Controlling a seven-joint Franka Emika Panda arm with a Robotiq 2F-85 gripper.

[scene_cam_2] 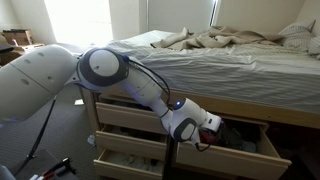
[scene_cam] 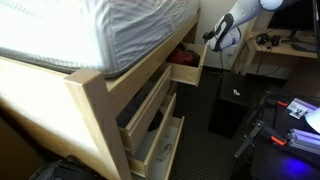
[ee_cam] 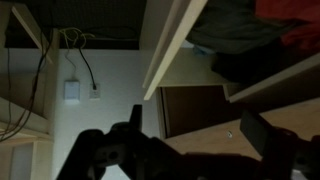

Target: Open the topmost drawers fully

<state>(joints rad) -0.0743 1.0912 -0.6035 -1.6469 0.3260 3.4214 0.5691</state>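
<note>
One topmost drawer (scene_cam_2: 262,155) far open, pincer (scene_cam_2: 210,136) just beside

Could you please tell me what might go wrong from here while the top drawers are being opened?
The gripper looks open beside the pulled-out top drawer, whose flat front has no handle, so it may slip off. The red clothes heaped near its edge could snag. The lower drawer stands pulled out under the arm and might be struck.

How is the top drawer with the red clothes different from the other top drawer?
The red-clothes drawer sticks far out; the other top drawer sticks out less. The gripper is beside the red-clothes drawer, not the other. Both are pale wood, no handles.
</note>
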